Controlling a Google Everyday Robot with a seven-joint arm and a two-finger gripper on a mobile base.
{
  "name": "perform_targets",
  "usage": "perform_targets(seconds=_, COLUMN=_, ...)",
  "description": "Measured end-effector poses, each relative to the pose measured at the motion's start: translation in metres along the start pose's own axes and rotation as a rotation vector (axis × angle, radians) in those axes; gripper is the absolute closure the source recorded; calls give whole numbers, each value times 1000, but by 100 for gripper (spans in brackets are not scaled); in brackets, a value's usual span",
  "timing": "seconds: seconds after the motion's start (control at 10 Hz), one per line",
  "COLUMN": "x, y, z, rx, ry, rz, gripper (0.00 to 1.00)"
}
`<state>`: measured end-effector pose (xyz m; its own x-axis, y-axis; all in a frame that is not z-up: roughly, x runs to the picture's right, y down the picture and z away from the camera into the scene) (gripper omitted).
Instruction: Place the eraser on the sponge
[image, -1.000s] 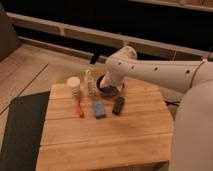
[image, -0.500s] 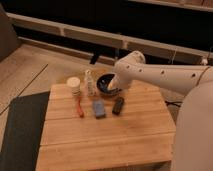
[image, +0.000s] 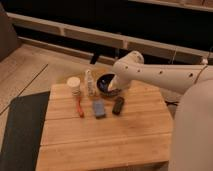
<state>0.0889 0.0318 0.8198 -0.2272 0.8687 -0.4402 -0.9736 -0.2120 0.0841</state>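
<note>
The black oblong eraser (image: 118, 105) lies on the wooden table (image: 130, 140), just right of the flat blue sponge (image: 99, 108), with a narrow gap between them. My gripper (image: 113, 88) hangs at the end of the white arm (image: 160, 76), which reaches in from the right. It sits over the right rim of the dark bowl (image: 106, 80), a short way behind the eraser and above it. It holds nothing that I can see.
An orange-red stick tool (image: 79, 106) lies left of the sponge. A white cup (image: 74, 85) and a clear bottle (image: 89, 82) stand at the back left beside the bowl. A dark mat (image: 20, 130) covers the floor on the left.
The arm's end has shifted a little to the right, from over the bowl's middle toward its right side. Eraser and sponge have not moved.
</note>
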Motion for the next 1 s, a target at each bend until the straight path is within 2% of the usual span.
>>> perform_targets(seconds=0.3, x=14, y=-4, z=18, rx=44, ry=50, rz=21, gripper=35)
perform_targets(seconds=0.8, x=42, y=-7, z=52, rx=71, ry=151, rz=48, gripper=35)
perform_targets(seconds=1.0, x=49, y=-6, z=65, rx=59, ry=195, rz=60, gripper=35)
